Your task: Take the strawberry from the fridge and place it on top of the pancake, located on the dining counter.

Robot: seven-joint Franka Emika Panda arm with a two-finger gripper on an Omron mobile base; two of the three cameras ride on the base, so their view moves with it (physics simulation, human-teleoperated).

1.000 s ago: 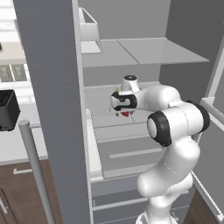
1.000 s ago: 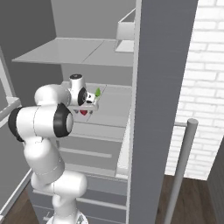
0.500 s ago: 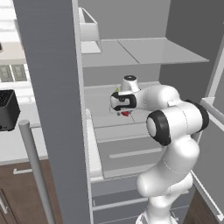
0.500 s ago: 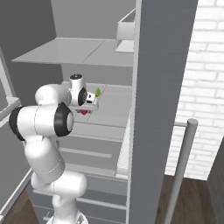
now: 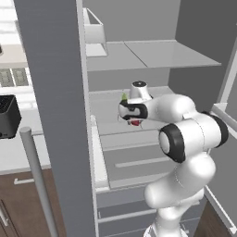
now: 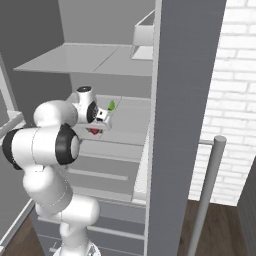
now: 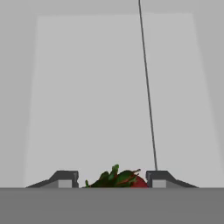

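The fridge (image 5: 51, 92) stands open, with my arm reaching onto its middle shelf (image 5: 109, 109). The strawberry (image 7: 120, 179), small and red with green leaves, lies on that shelf between my two fingertips. It fills nearly the whole gap, and the right fingertip (image 7: 157, 178) touches its red side. From the base views, my gripper (image 5: 134, 119) points down at the shelf with the red berry (image 5: 134, 122) just under it. From the right, the strawberry (image 6: 94, 131) peeks out below the gripper (image 6: 96, 126). The pancake and the dining counter are out of view.
A small green thing (image 6: 111, 105) sits on the shelf just behind the hand. Each fridge door carries a pale bin (image 5: 95, 34). The open fridge doors (image 6: 185, 100) flank the arm on both sides. A black appliance (image 5: 8, 115) stands on the counter at left.
The fingers have closed in from wide open onto the strawberry. The arm and hand have barely shifted over the shelf.
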